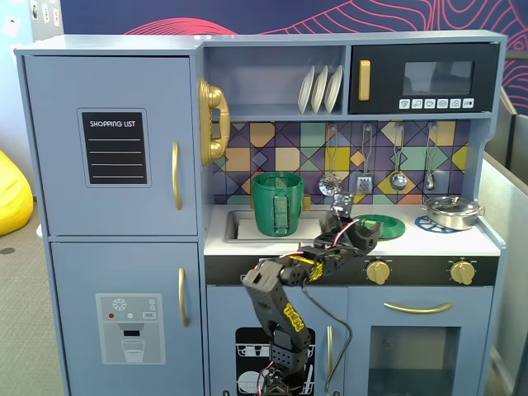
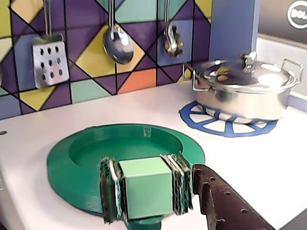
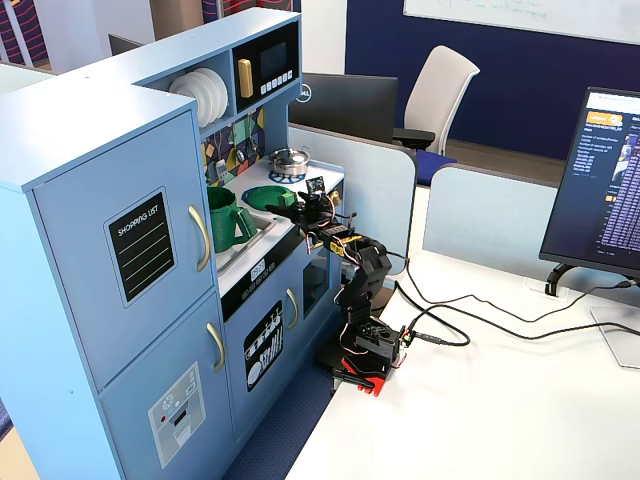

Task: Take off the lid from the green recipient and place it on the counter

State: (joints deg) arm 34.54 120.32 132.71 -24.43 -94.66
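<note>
The lid [image 2: 96,163] lies flat on the counter [image 2: 268,163], near its front edge, between the sink [image 1: 235,227] and the pot [image 2: 249,88]. The gripper [image 2: 144,189] pinches its small handle. The open bucket [image 1: 277,203] stands in the sink.

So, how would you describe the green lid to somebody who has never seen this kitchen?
Find the white counter of the blue toy kitchen, between the sink and the silver pot. The lid lies flat there, at the hand. It is a dark-green disc, unlike the tall green bucket in the sink.
</note>
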